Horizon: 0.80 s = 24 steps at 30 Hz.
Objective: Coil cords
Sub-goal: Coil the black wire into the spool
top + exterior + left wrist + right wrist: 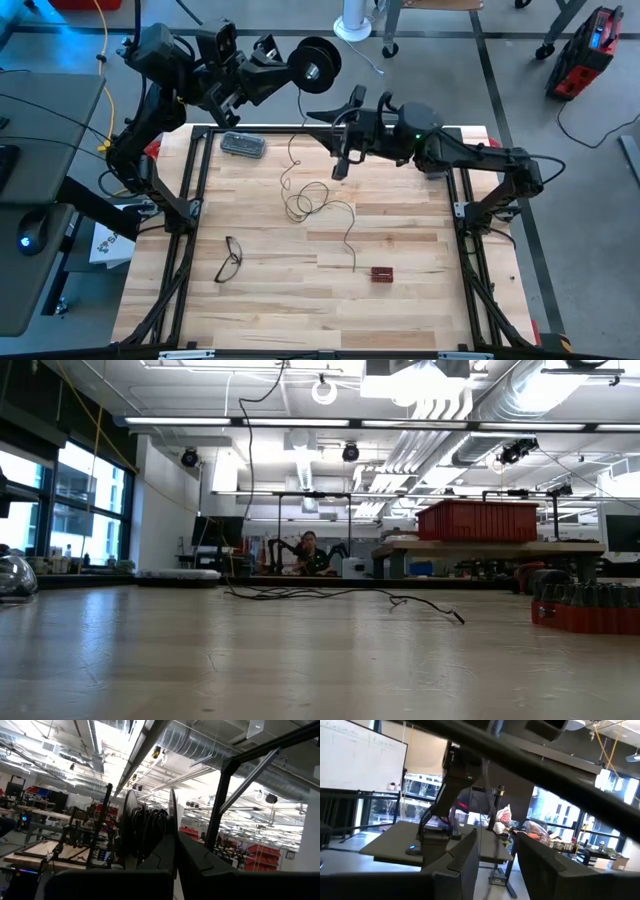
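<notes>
The small black reel (pixel 318 62), pale at its centre, is held up beyond the table's far edge by my left gripper (pixel 290 68), which is shut on it. From the reel the thin dark wire (pixel 296 140) drops to the table, lies there in loose loops (pixel 305 200) and ends near the table's middle (pixel 354 266). In the low view the loops (pixel 330 595) lie flat and one strand (pixel 241 480) rises out of the picture. My right gripper (pixel 318 114) hovers above the far edge, pointing left at the hanging wire, its fingers (pixel 470 850) apart. My left gripper pinches one flange of the reel (pixel 172 827) between its two fingers, at the flange's rim. The reel stands on edge beyond the fingertips, clear of the table, with wire wound on its core (pixel 150 827). My right gripper is close to the hanging wire; I cannot tell whether it touches it.
Black-framed eyeglasses (pixel 228 258) lie at the near left, and a small red block (pixel 382 273) sits right of the wire's end. A grey case (pixel 243 145) lies at the far left. A yellow cable (pixel 104 90) hangs off the table, behind the left arm.
</notes>
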Available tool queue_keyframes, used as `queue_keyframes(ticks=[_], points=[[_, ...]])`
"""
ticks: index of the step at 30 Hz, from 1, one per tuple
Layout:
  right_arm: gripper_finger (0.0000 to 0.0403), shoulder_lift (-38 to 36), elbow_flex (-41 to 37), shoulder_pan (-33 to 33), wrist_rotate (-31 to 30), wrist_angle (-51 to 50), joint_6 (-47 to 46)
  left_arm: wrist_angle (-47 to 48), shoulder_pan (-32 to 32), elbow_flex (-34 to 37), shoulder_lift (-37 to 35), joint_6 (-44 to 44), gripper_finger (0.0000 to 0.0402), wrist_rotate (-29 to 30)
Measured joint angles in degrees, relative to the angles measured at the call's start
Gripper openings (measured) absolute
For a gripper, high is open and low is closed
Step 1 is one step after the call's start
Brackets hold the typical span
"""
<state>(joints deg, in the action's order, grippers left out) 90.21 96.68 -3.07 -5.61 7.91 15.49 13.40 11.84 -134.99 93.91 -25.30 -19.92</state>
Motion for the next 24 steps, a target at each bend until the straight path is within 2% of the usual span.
queue_keyframes(ticks=[15, 20, 24], points=[[0.0061, 0.00, 0.00, 0.08, 0.13, -1.18, -1.05, 0.45, 0.02, 0.01, 0.00, -0.02, 0.0000, -0.02], [0.0008, 0.00, 0.00, 0.57, 0.15, -1.74, -2.59, 0.46, 0.02, 0.00, 0.00, -0.02, 0.0000, 0.04], [0.0002, -1.40, -0.02, 2.13, 1.00, -4.45, -5.49, 1.99, 0.05, -0.01, -0.30, -0.15, 0.0000, 1.62]])
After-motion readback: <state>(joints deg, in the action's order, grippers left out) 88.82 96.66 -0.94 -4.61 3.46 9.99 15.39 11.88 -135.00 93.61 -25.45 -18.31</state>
